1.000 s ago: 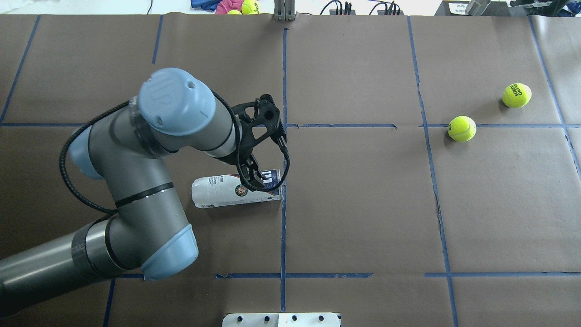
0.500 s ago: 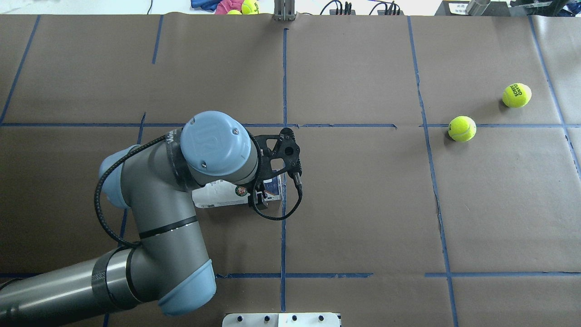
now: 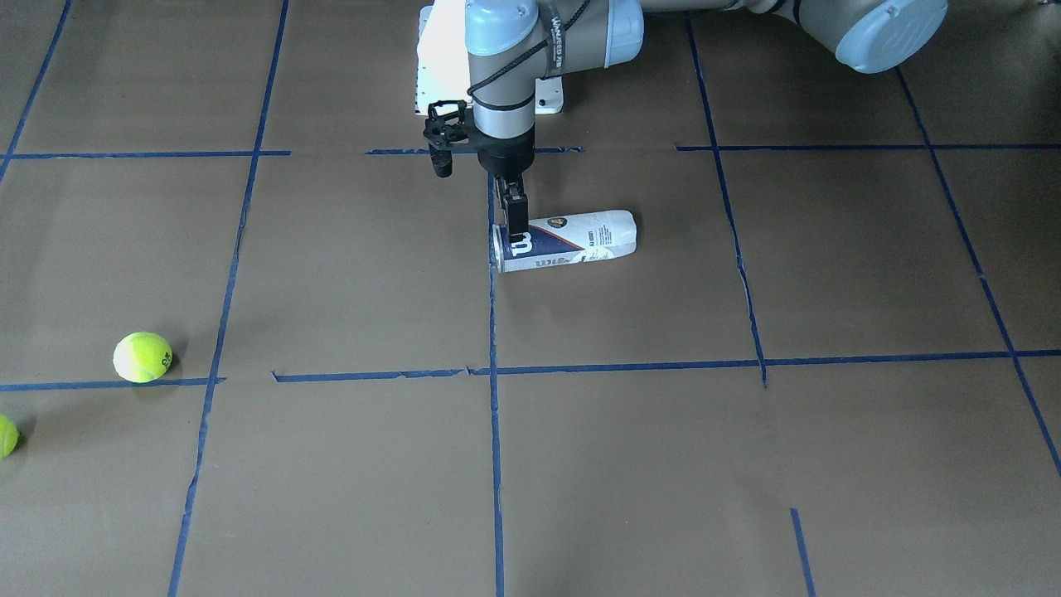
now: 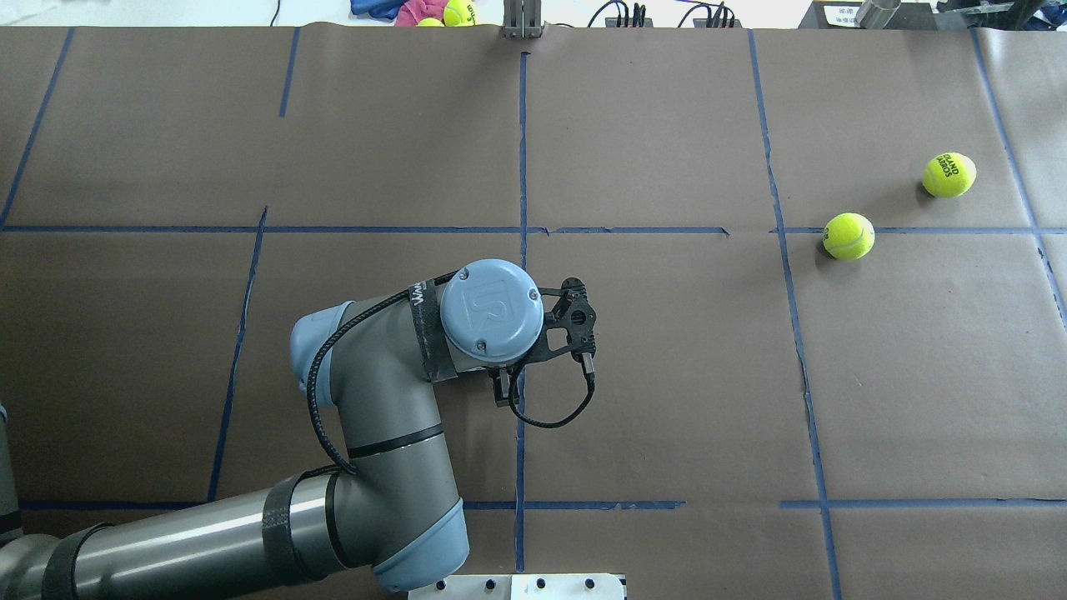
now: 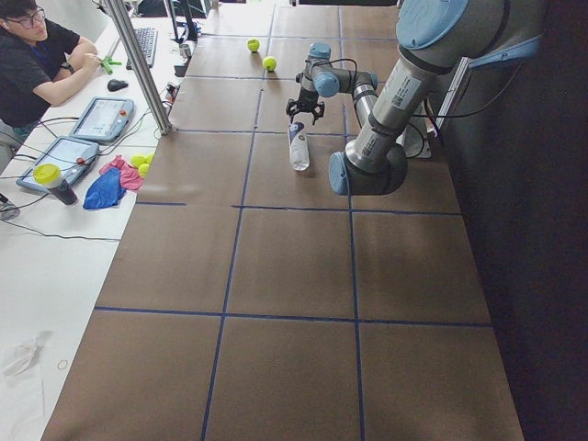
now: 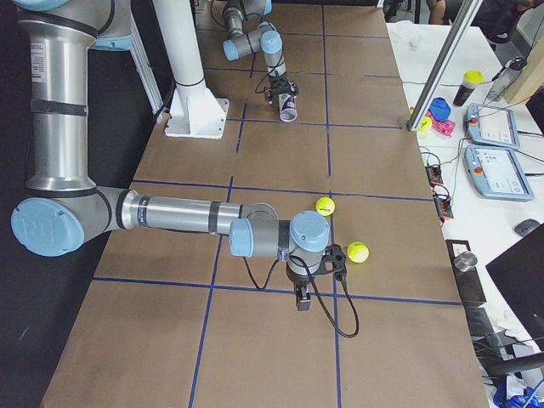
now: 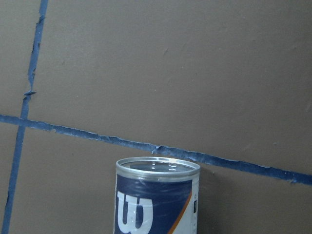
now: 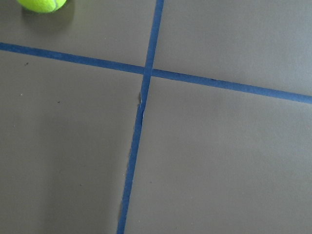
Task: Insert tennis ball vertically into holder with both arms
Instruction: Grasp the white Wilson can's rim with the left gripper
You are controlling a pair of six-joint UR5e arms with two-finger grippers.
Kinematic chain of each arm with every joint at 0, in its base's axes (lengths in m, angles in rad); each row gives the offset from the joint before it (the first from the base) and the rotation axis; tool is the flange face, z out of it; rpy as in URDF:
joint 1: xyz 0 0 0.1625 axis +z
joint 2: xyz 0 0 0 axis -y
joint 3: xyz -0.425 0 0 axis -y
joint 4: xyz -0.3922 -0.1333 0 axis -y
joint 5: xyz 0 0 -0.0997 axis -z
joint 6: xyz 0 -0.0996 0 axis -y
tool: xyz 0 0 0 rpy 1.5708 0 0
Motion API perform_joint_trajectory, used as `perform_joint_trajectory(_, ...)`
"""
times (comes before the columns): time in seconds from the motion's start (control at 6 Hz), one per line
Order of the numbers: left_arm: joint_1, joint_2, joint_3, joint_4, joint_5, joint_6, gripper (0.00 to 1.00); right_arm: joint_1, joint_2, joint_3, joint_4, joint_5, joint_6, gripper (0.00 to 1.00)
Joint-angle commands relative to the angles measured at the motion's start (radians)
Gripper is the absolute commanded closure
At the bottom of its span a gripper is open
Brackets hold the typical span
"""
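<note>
The holder (image 3: 572,240), a white Wilson can with a navy patch, lies on its side near the table's middle. Its metal-rimmed mouth (image 7: 157,165) points toward the centre tape line. My left gripper (image 3: 515,236) points straight down over the mouth end, its jaws open astride the can. In the overhead view the left arm (image 4: 488,312) hides the can. Two tennis balls (image 4: 849,236) (image 4: 949,174) lie far to the right. My right gripper (image 6: 302,297) hovers near them; I cannot tell whether it is open. One ball (image 8: 41,4) shows in the right wrist view.
The white pedestal base (image 3: 439,58) stands at the robot's edge. Blue tape lines (image 4: 521,167) grid the brown table cover. Spare balls and cloths (image 4: 442,12) lie beyond the far edge. An operator (image 5: 37,55) sits at a side desk.
My left arm swung right and toward the robot's edge. Its wrist turned to point down over the can's mouth end. The can has not moved and is now hidden in the overhead view.
</note>
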State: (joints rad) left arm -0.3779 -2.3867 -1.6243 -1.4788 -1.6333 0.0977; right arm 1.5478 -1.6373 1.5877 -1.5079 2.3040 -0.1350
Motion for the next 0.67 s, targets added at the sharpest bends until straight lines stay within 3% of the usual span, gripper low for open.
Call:
perform_joint_trajectory(0.0,0.001,-0.014,0.049,0.000,0.001,-0.006,0.00,0.000,0.001,0.000,0.000,0.000,0.000,0.00)
perform_joint_trajectory(0.5,0.002,-0.017,0.115,-0.024,0.050,-0.009,0.00,0.000,-0.001,0.000,0.001,0.000,0.000,0.00)
